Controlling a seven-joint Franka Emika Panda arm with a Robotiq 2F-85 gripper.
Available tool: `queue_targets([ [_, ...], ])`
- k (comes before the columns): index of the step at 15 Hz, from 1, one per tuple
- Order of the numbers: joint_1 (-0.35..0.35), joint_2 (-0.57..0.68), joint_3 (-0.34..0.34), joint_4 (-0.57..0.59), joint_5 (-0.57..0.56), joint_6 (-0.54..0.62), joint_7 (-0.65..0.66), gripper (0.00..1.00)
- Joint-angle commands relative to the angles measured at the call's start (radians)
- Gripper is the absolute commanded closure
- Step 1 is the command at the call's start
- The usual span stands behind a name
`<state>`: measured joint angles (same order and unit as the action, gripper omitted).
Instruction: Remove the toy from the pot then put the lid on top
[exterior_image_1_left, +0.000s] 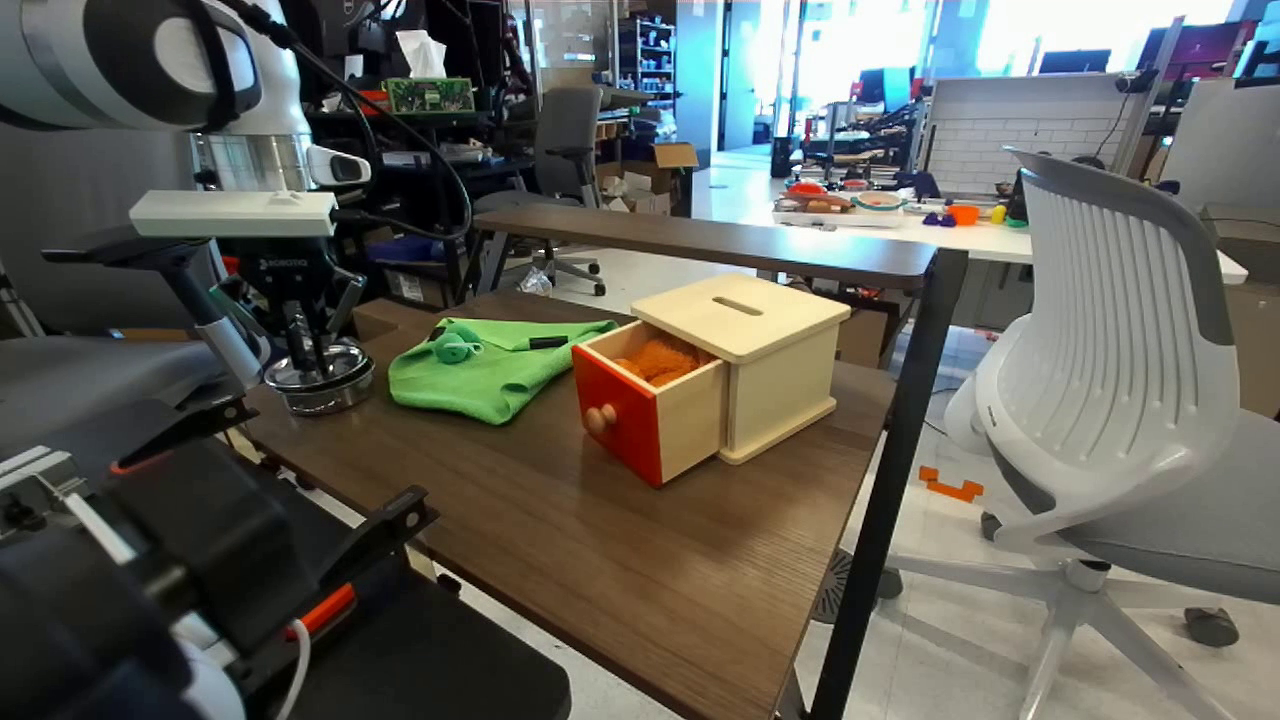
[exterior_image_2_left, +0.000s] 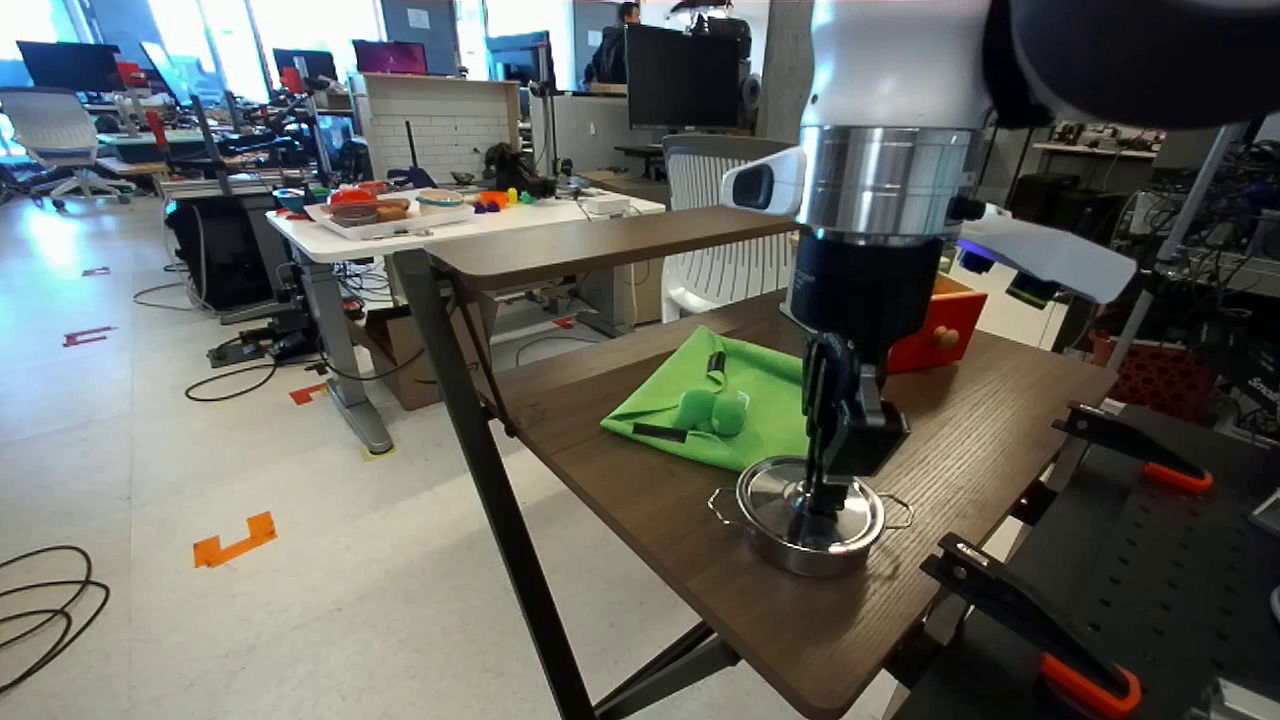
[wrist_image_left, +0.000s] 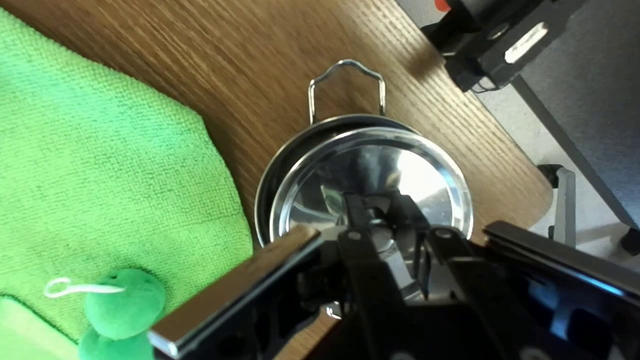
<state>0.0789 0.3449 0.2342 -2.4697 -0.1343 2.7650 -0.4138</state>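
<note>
The silver pot (exterior_image_2_left: 812, 562) stands upright on the brown table; one wire handle shows in the wrist view (wrist_image_left: 346, 65). The shiny lid (wrist_image_left: 345, 160) lies over the pot's mouth, shifted to one side, so a dark crescent of the pot's inside shows. I cannot tell whether it rests fully on the rim. My gripper (wrist_image_left: 380, 205) points down over the lid, its two fingers close together around the centre knob, seemingly shut on it. It also shows in both exterior views (exterior_image_1_left: 313, 370) (exterior_image_2_left: 826, 495). The green toy (exterior_image_2_left: 712, 412) lies on the green cloth, outside the pot.
The green cloth (exterior_image_1_left: 500, 375) lies beside the pot. A wooden box (exterior_image_1_left: 780, 360) with its orange-red drawer (exterior_image_1_left: 615, 415) pulled out stands farther along the table. Black clamps (exterior_image_2_left: 1030, 620) grip the table edge near the pot. A raised shelf (exterior_image_1_left: 700, 240) runs along the opposite side.
</note>
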Motion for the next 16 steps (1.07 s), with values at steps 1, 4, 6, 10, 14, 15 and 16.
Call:
queue_targets([
  [1,0.011,0.028,-0.015,0.041,-0.030,-0.031,0.004,0.95],
  [4,0.012,0.039,-0.021,0.053,-0.034,-0.029,0.009,0.95],
  [6,0.012,0.045,-0.023,0.060,-0.036,-0.027,0.009,0.95],
  [10,0.011,0.043,-0.026,0.064,-0.041,-0.035,0.007,0.49],
  [14,-0.010,0.004,-0.007,0.045,-0.019,-0.025,-0.012,0.21],
  [15,-0.018,-0.013,0.000,0.037,-0.009,-0.021,-0.017,0.15],
  [16,-0.028,-0.040,0.007,0.029,0.006,-0.022,-0.018,0.06],
])
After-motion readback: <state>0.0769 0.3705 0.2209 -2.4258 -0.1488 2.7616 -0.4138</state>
